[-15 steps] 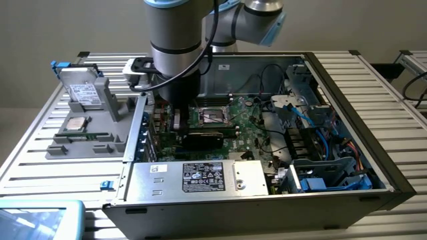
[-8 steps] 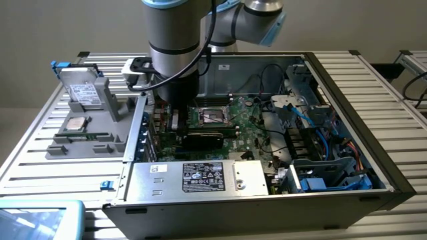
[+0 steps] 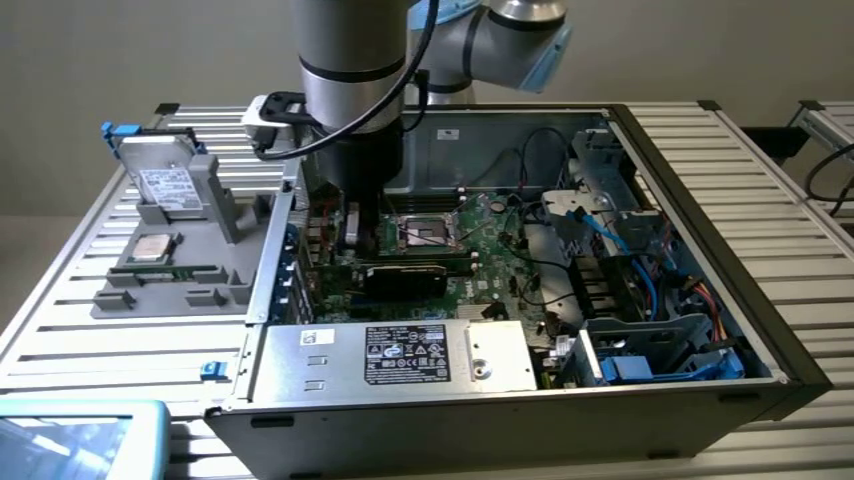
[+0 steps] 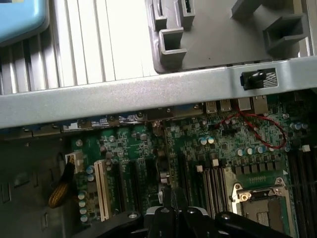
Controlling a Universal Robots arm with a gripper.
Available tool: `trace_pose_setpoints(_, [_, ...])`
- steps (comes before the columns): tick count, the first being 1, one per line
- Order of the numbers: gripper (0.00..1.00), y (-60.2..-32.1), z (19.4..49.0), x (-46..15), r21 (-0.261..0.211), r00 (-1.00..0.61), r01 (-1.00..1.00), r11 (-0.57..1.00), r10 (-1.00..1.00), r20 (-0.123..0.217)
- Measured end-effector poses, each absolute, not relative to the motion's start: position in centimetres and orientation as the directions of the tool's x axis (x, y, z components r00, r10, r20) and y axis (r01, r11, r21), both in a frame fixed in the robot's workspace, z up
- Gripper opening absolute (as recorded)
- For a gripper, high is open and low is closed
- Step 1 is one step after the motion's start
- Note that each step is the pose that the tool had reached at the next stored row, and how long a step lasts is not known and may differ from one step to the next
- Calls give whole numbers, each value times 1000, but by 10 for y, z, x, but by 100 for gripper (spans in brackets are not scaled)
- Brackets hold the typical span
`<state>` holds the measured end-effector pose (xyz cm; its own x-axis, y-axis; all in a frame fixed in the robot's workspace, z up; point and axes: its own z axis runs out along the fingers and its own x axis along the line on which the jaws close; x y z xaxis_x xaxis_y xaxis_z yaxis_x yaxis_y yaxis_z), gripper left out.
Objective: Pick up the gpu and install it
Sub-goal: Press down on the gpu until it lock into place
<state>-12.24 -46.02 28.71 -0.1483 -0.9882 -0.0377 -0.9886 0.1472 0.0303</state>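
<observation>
Light blue box corner (image 3: 74, 440) sits closest, at the exterior view's left. Next to it is the open computer case (image 3: 694, 200) on a table of silver slats (image 3: 94, 330), with the silver power supply (image 3: 400, 355) at its front. The green motherboard (image 3: 501, 250) lies inside. The gripper (image 3: 350, 235) reaches down into the case near the side wall. Its fingers are pinched tight together (image 4: 173, 210) above the card slots (image 4: 101, 186). I cannot tell if they hold anything. The gpu (image 3: 404, 278), black and on edge, sits low on the motherboard, between the CPU socket (image 3: 427, 232) and the power supply, just beside the gripper. Outside the case, a gray tray (image 3: 160, 290) holds a silver drive (image 3: 167, 185).
</observation>
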Motion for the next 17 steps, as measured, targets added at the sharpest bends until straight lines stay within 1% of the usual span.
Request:
trace_pose_setpoints(7, [12, -461, 286, -101, 30, -148, -989, 147, -988, -38])
trace_pose_setpoints(17, [12, -462, 268, -97, 30, -149, -989, 148, -988, -38])
